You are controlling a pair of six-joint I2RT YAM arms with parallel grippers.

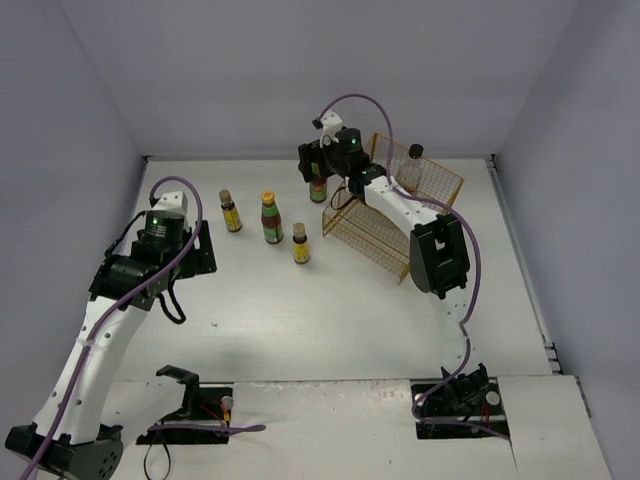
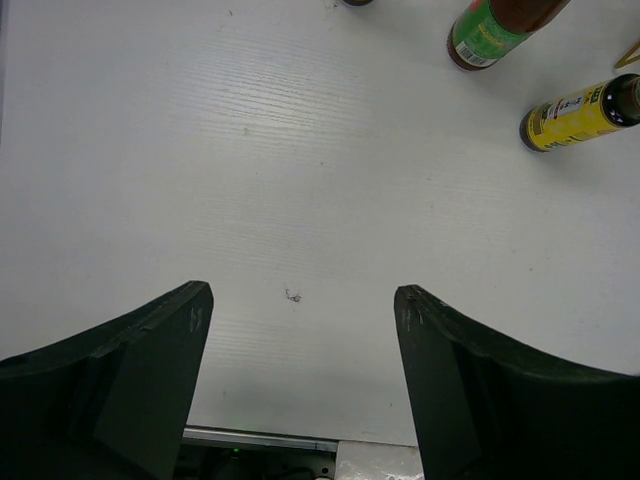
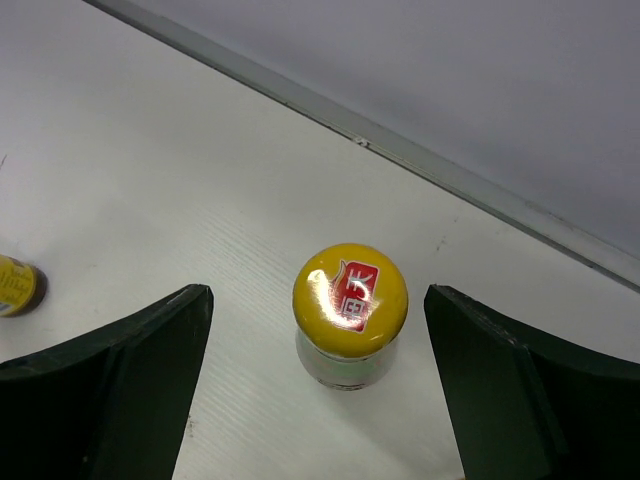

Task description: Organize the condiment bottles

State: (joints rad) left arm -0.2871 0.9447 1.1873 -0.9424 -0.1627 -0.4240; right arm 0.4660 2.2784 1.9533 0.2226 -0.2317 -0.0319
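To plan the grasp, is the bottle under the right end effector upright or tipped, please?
Upright: the bottle stands on its base, yellow cap uppermost.

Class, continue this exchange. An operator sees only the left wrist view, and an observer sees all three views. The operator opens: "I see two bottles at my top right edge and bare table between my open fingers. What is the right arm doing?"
Observer: The right gripper hangs open over a yellow-capped bottle, with a finger on either side, not touching it.
Operator: Any container nearby?
Observer: A wire basket stands just right of that bottle.
Operator: How many bottles stand outside it?
Observer: Four: that one, plus a small yellow-labelled bottle, an orange-capped bottle and a second small yellow-labelled bottle to its left.
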